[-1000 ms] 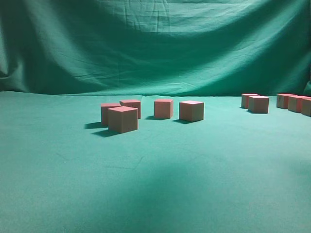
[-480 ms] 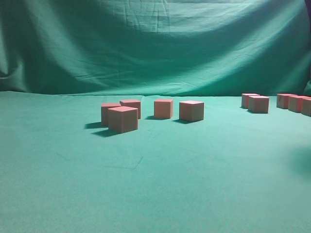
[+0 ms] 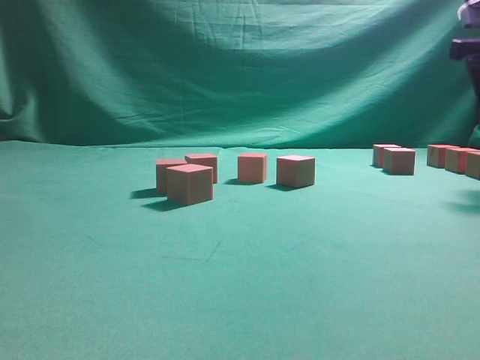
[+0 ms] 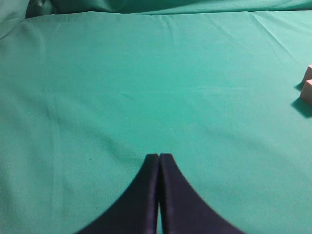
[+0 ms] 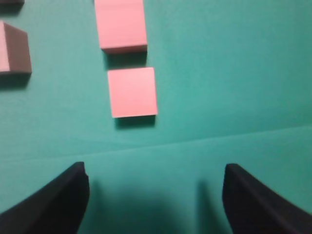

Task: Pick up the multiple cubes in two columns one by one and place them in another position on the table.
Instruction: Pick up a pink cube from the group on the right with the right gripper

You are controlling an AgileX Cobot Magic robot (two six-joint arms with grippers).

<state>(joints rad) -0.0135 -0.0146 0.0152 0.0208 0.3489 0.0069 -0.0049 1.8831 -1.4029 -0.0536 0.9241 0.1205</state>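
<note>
Several pink cubes stand on the green cloth. One group sits mid-left in the exterior view, its nearest cube (image 3: 189, 184) in front and another (image 3: 295, 171) to the right. More cubes (image 3: 398, 160) line the far right. Part of my right arm (image 3: 469, 45) shows at the top right edge. My right gripper (image 5: 155, 183) is open and empty, hovering above the cloth just short of a pink cube (image 5: 132, 91), with another cube (image 5: 121, 24) beyond it. My left gripper (image 4: 159, 158) is shut and empty over bare cloth; two cube corners (image 4: 307, 90) show at its right edge.
A green cloth backdrop (image 3: 240, 67) hangs behind the table. A third cube (image 5: 13, 48) lies at the left edge of the right wrist view. Bare cloth (image 3: 240, 285) fills the front of the table.
The right arm has come into the exterior view at the top right edge. The shadow on the front cloth has gone off to the right. The cubes have not moved.
</note>
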